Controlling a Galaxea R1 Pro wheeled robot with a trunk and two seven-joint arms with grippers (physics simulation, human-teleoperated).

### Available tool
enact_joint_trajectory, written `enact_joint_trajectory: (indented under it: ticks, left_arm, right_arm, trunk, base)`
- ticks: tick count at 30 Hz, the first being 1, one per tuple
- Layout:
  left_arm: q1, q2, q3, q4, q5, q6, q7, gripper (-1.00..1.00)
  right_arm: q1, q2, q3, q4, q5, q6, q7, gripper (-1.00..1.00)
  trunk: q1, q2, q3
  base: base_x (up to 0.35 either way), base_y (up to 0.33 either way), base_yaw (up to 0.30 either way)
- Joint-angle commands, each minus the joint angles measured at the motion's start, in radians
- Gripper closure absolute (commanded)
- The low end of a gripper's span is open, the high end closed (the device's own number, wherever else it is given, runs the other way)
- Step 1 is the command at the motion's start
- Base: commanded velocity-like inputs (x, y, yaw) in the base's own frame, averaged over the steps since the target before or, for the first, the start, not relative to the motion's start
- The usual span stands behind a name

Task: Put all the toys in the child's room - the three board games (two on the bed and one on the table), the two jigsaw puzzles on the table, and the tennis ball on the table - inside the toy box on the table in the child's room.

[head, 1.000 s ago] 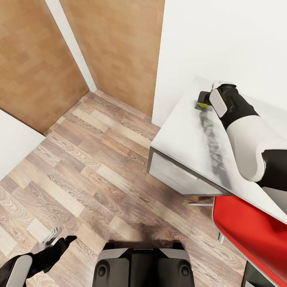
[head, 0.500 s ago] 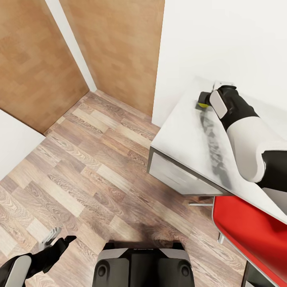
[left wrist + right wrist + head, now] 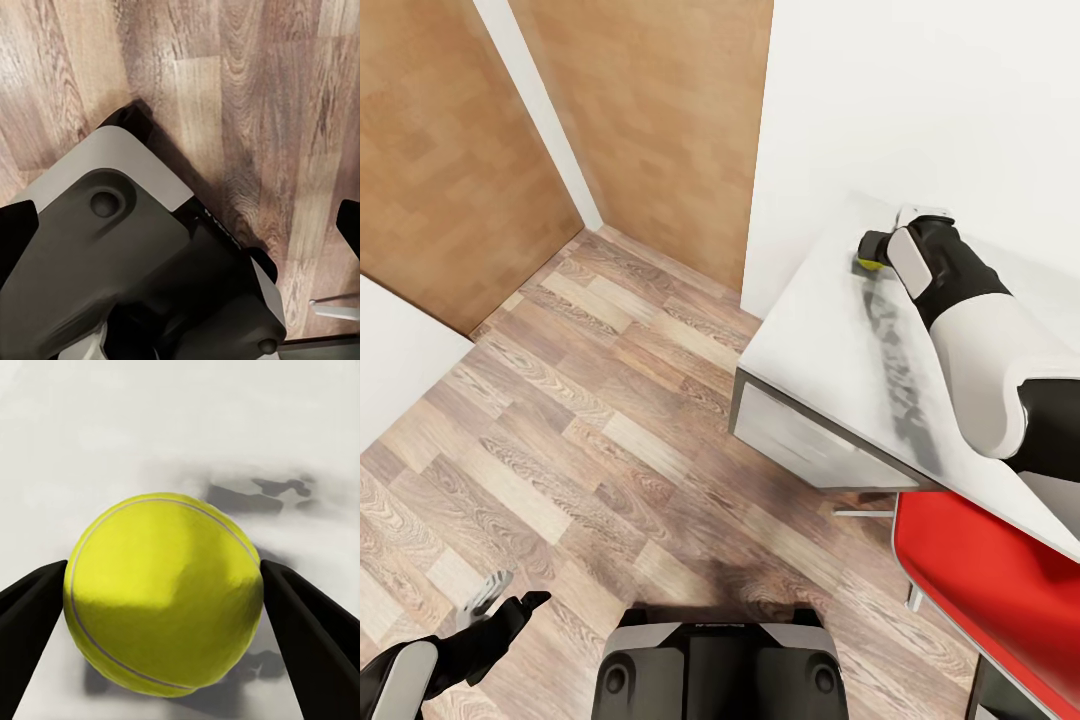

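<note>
– Where's the tennis ball [image 3: 163,596]?

– On the pale table [image 3: 815,340] near the wall, sitting between the right tool's [image 3: 161,622] fingers, which press both its sides — clenched on it, by the look.

– And how to lift it well?

– Straight up, grip firm — a round ball may squirt out.

– The left tool [image 3: 498,605]?

– Parted, holding nothing, low over the wood floor [image 3: 590,440].

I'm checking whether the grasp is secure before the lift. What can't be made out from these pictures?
- Head view: the tennis ball is mostly hidden by the right gripper.
- Right wrist view: the fingertips flank the ball; contact is unclear.
- Head view: the table is cut off by the frame edge.
</note>
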Motion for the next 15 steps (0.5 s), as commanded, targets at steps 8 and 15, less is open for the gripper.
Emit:
enact_joint_trajectory:
  ticks: [8,15]
  left_arm:
    - [0.000,0.000,0.001,-0.001,0.011,0.004,0.009,-1.00]
    - [0.000,0.000,0.001,-0.001,0.012,0.004,0.009,-1.00]
  right_arm:
    - [0.000,-0.002,0.001,0.000,-0.009,0.005,-0.007,1.00]
    - [0.000,-0.005,0.000,-0.001,-0.014,0.011,-0.006,1.00]
  trunk:
    - [0.000,-0.001,-0.001]
    - [0.000,-0.001,-0.001]
  base:
    - [0.000,0.000,0.000]
    - [0.000,0.000,0.000]
